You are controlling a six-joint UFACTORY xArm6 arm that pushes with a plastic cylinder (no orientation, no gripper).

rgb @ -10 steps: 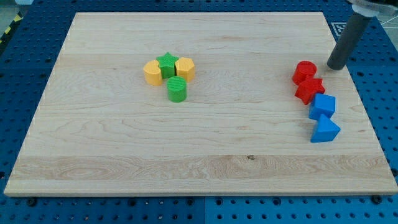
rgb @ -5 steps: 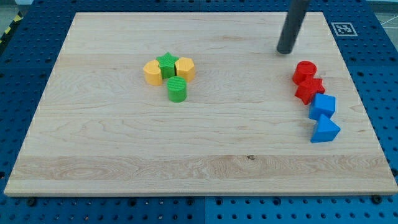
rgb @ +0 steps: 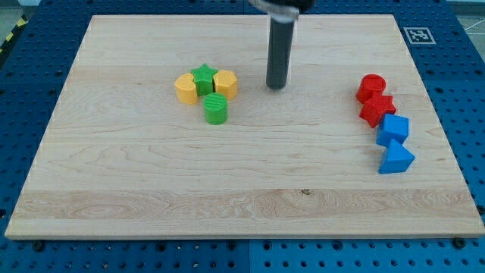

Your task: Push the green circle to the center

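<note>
The green circle (rgb: 216, 109) is a short green cylinder on the wooden board (rgb: 136, 174), left of the middle. It sits just below a green star (rgb: 204, 78), which is flanked by a yellow block (rgb: 186, 88) on its left and a yellow block (rgb: 226, 83) on its right. My tip (rgb: 276, 86) is the lower end of the dark rod. It rests on the board to the right of this cluster and a little above the green circle, apart from all the blocks.
At the view's right stand a red cylinder (rgb: 371, 86), a red star-like block (rgb: 377, 109), a blue block (rgb: 393, 129) and a blue triangle-like block (rgb: 395, 159) in a line. A printed marker (rgb: 419, 35) sits beyond the board's top right corner.
My tip has moved left across the upper part of the board, from beside the red blocks to near the yellow and green cluster. No block has moved.
</note>
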